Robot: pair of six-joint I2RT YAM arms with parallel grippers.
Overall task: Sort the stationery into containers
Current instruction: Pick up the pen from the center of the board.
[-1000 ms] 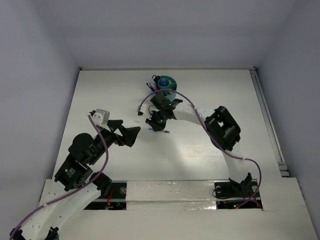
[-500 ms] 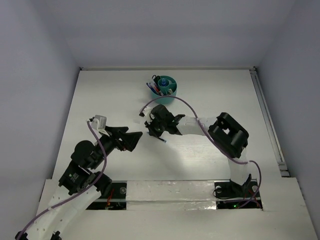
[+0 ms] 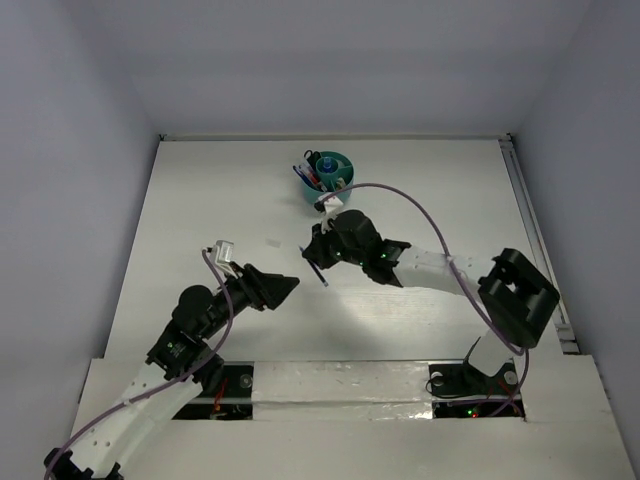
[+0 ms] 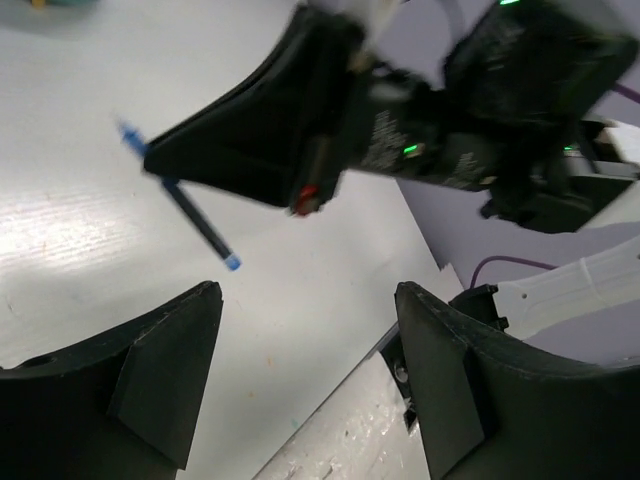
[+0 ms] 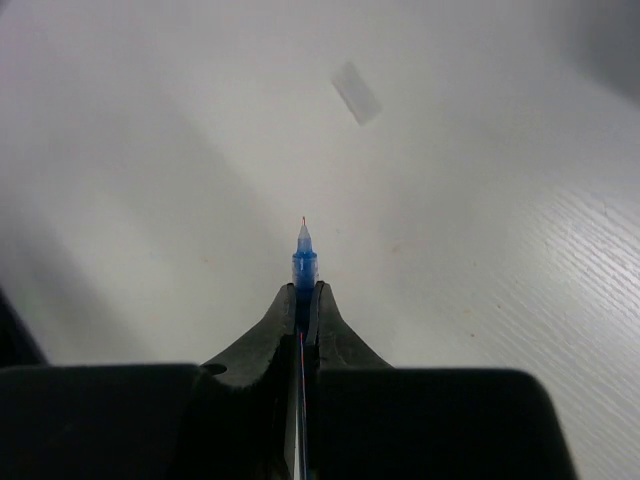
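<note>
My right gripper point(image 3: 314, 257) is shut on a dark blue pen point(image 5: 303, 262) and holds it above the table. The pen's tip sticks out past the fingertips. In the left wrist view the pen point(image 4: 190, 212) hangs slanted from the right gripper point(image 4: 160, 160). The teal cup point(image 3: 331, 176) stands at the back of the table with several pens in it. My left gripper point(image 3: 285, 287) is open and empty, left of the right gripper and apart from the pen; its jaws stand wide in the left wrist view point(image 4: 305, 330).
A small pale bit point(image 3: 272, 240) lies on the table left of the right gripper; it also shows in the right wrist view point(image 5: 357, 92). A taped strip point(image 3: 340, 380) runs along the near table edge. Purple cables loop over both arms.
My right gripper has risen, holding the blue pen. My left arm has drawn down and to the right.
</note>
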